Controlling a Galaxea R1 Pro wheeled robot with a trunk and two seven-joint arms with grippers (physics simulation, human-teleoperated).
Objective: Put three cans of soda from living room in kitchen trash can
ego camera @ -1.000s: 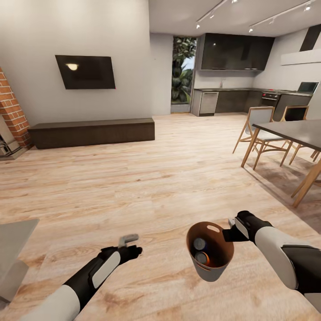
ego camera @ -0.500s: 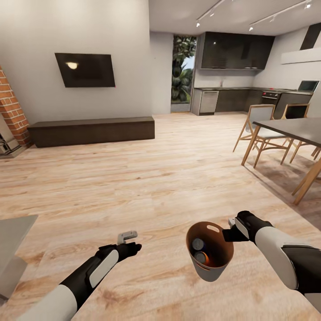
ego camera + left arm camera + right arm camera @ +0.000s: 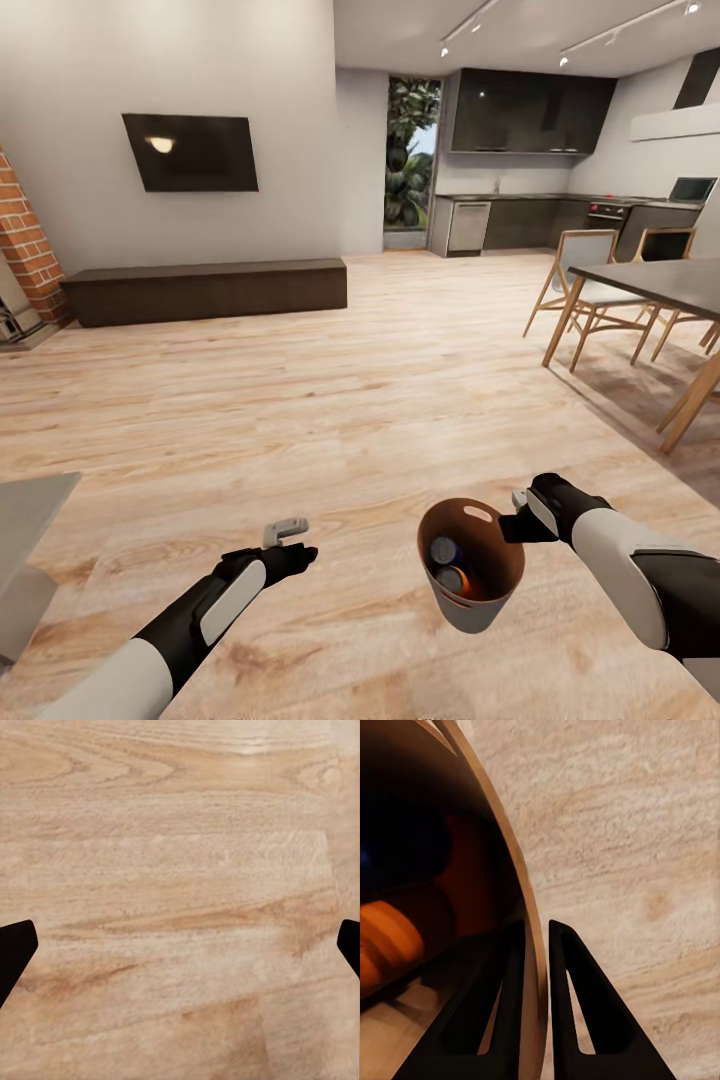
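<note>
The copper-brown tash can (image 3: 478, 590) hangs above the wooden floor in front of me, tilted a little. My right gripper (image 3: 516, 524) is shut on its thin rim wall beside the oval handle cutout. The right wrist view shows my right gripper (image 3: 536, 937) pinching that wall (image 3: 514, 870), one finger inside and one outside. Two cans of soda lie inside, silver tops up (image 3: 446, 549), and orange bodies (image 3: 390, 937) glow in the dark interior. My left gripper (image 3: 290, 537) hovers open over bare floor, with its fingertips (image 3: 15, 949) spread wide. The kitchen (image 3: 530, 200) lies far ahead.
A dark dining table (image 3: 660, 285) and wooden chairs (image 3: 585, 275) stand at the right. At the left wall are a low dark bench (image 3: 205, 290), a black TV (image 3: 190, 152) and a brick fireplace (image 3: 22, 245). A glass table corner (image 3: 30, 510) juts in at the near left.
The whole view has slid slightly, so the camera moved. My left gripper has levelled and risen a little. The tash can stays in my right gripper's hold.
</note>
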